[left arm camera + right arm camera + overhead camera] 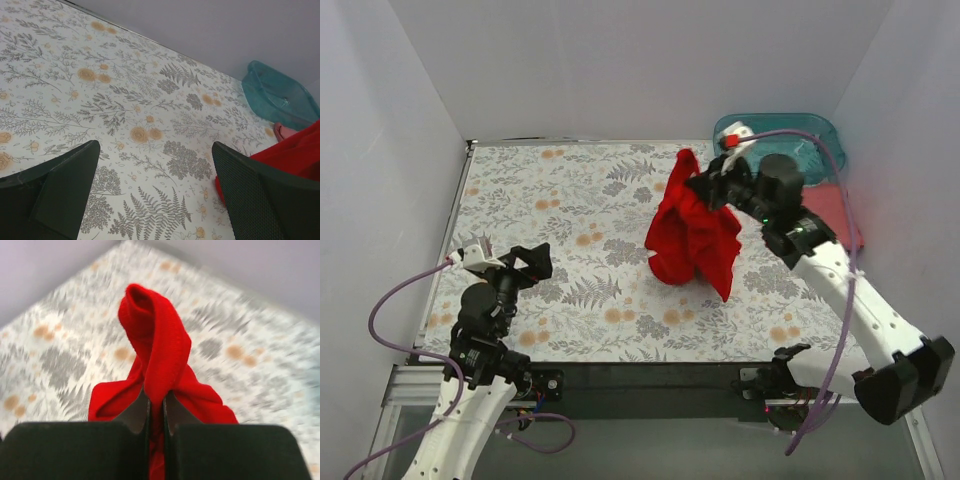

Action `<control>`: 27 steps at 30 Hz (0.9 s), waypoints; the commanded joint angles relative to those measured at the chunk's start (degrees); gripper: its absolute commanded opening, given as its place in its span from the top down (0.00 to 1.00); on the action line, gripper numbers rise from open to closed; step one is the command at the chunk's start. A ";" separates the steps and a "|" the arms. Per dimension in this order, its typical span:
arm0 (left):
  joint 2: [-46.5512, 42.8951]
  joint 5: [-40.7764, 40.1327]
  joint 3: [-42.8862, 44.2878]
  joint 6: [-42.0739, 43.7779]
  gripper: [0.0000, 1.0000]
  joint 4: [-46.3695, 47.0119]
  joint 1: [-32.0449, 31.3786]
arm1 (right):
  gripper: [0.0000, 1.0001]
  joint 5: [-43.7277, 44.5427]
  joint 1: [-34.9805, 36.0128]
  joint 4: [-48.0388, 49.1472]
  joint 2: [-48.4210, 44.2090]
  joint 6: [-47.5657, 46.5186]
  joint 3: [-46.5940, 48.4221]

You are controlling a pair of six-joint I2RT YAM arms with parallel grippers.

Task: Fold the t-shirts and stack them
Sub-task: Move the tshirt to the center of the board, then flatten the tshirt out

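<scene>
**Near field.** My left pincer (512,262) hovers over the patterned table (570,200) close to the bases. Its jaws are spread wide and there is nothing between them.

**Mid-table.** My right pincer (156,407) is pinched narrow on a ridge of the red t-shirt (692,235). The cloth rises in a rolled loop above the fingertips. Below them it hangs in a bunched, twisted drape, and its lowest folds appear to touch the table.

**Handling (a judgement).** The shirt looks light, limp and not slippery. It will sag from any single hold and keep no shape of its own. To spread flat it wants two holds set apart, at the shoulder seams or the hem corners. My free pincer lies well to the left of the drape, apart from it.

**Far field.** At the right edge a small strip of the salmon-pink t-shirt (282,132) shows near the teal tub (820,135), which sits in the far corner. How that shirt is folded cannot be told.
</scene>
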 commanded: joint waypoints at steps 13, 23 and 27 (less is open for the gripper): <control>9.96 6.28 2.31 -1.40 0.06 -1.39 -0.12 | 0.26 20.59 23.98 -2.20 38.69 7.79 25.37; 30.51 23.94 10.48 -11.15 0.10 -3.94 -0.12 | 0.33 12.87 10.10 -4.79 21.06 4.88 -3.87; 42.47 25.97 12.33 -14.67 0.10 -3.94 -1.09 | 0.33 6.11 5.88 -6.19 15.41 3.04 -12.14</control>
